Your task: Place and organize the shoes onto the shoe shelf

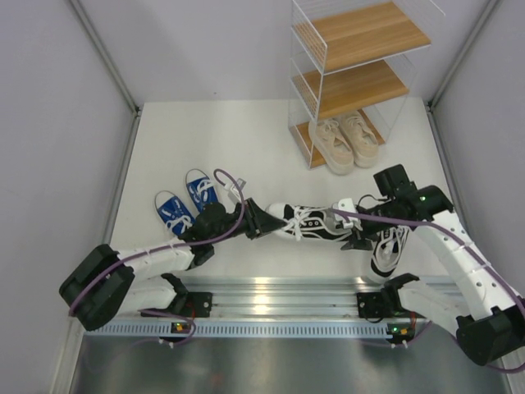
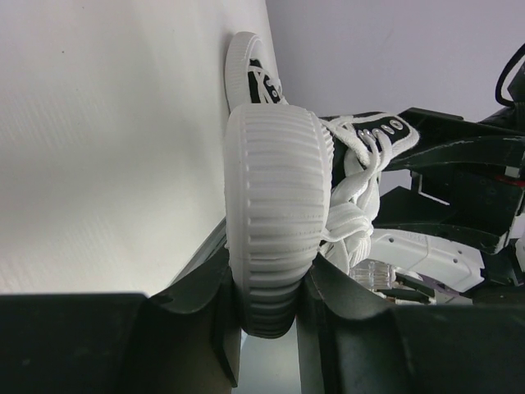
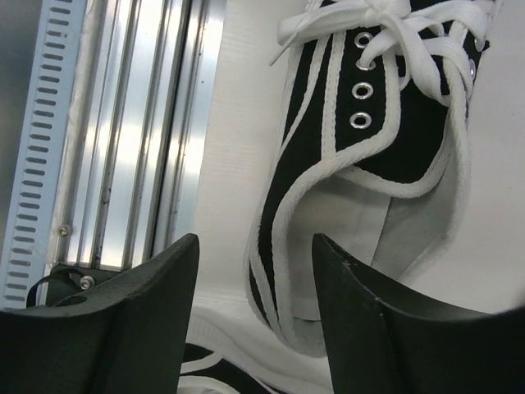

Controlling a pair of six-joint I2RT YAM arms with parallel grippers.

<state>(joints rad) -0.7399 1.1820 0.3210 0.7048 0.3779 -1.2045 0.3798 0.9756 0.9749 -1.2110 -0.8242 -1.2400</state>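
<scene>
Pale grey walls (image 1: 49,123) enclose a white tabletop (image 1: 246,131) — a shiny aluminium rail (image 1: 279,300) runs along its near edge.

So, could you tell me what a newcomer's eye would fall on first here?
A black sneaker spans the gap between both arms mid-table: the left gripper clamps its white toe cap, and the right gripper sits open around its heel. Next, the beige pair on the lowest tier of the wire shelf.

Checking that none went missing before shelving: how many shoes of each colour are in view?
beige shoes: 2
blue shoes: 2
black shoes: 2
Total: 6
</scene>
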